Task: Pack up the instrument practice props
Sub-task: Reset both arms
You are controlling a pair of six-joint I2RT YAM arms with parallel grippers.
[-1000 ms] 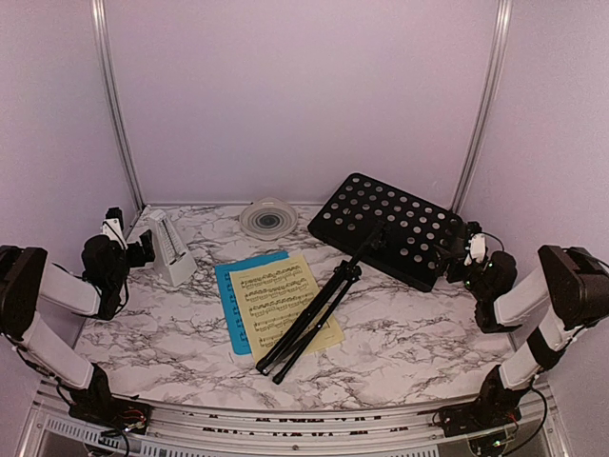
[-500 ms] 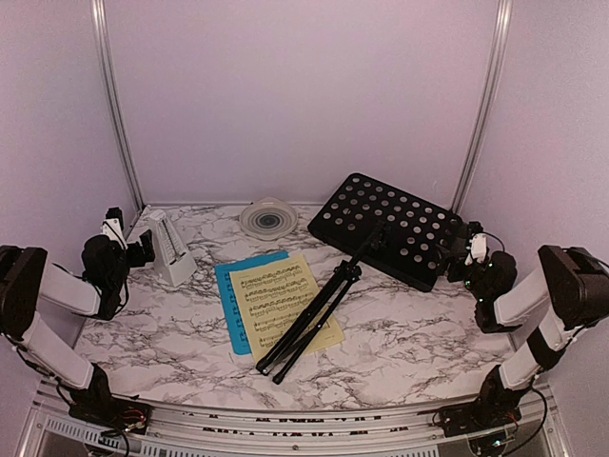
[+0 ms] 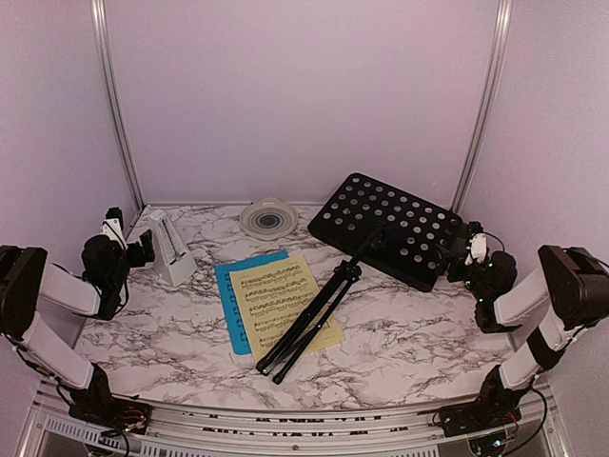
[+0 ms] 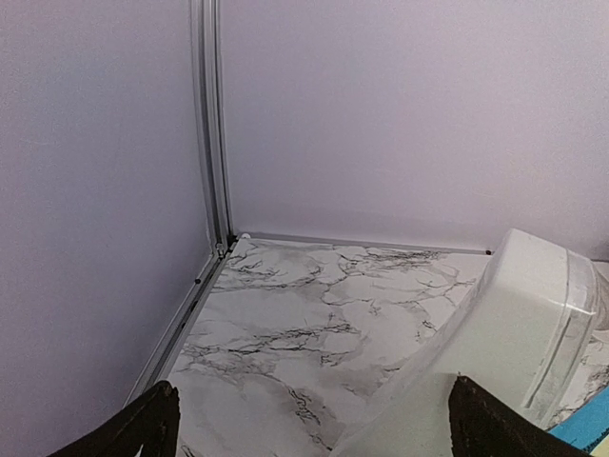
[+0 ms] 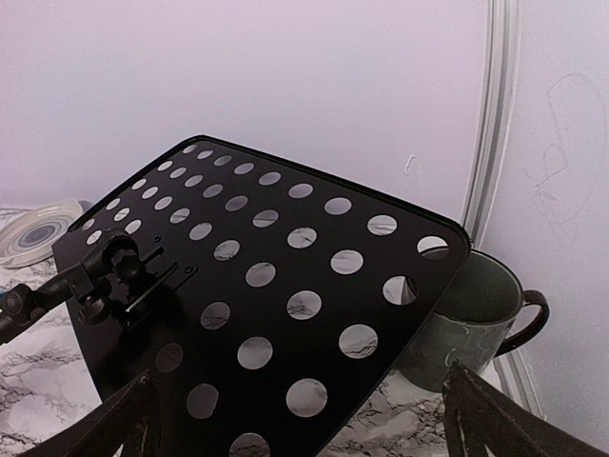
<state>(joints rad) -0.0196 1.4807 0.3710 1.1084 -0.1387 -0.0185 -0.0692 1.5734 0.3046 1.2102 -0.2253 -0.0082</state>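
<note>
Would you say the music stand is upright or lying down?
Lying down: the music stand has its folded legs flat across the yellow sheet.

White bench [image 4: 285, 333] with grey marble veining. Plain pale-lilac walls [image 4: 381, 114] ahead of the left claw [image 4: 314, 433] and the right claw [image 5: 309, 419], and close on their outer sides. Aluminium post [image 4: 211, 124] in the corner ahead and left of the left claw; second post [image 5: 502, 105] ahead and right of the right claw. Soft, even, faintly pink light.
</note>
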